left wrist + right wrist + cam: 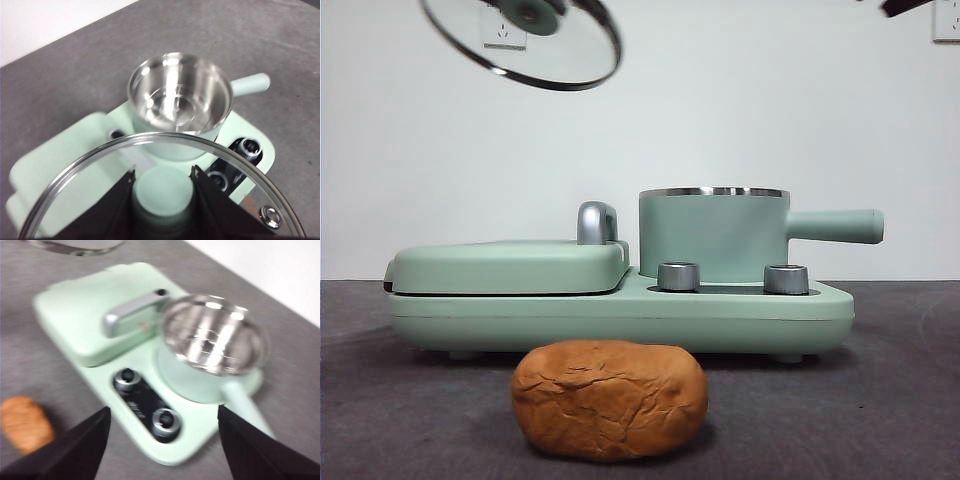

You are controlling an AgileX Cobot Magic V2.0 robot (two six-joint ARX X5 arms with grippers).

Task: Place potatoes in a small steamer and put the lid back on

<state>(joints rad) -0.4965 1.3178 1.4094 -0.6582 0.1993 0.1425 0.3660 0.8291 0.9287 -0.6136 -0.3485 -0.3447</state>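
Two black jaws of the left gripper (162,200) clamp the mint-green knob of the lid (525,45), which hangs tilted high above the griddle cover (510,265); the right gripper (162,440) hovers with jaws spread wide and empty above the appliance; the small steamer (713,235) stands uncovered on the base (620,315), its steel inside bare; the potato lies on the grey table (880,420) just in front of the base.

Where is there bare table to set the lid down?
Bare grey table flanks the potato on both sides, in front of the cooker base. The left gripper holds the lid aloft; the steamer is open.
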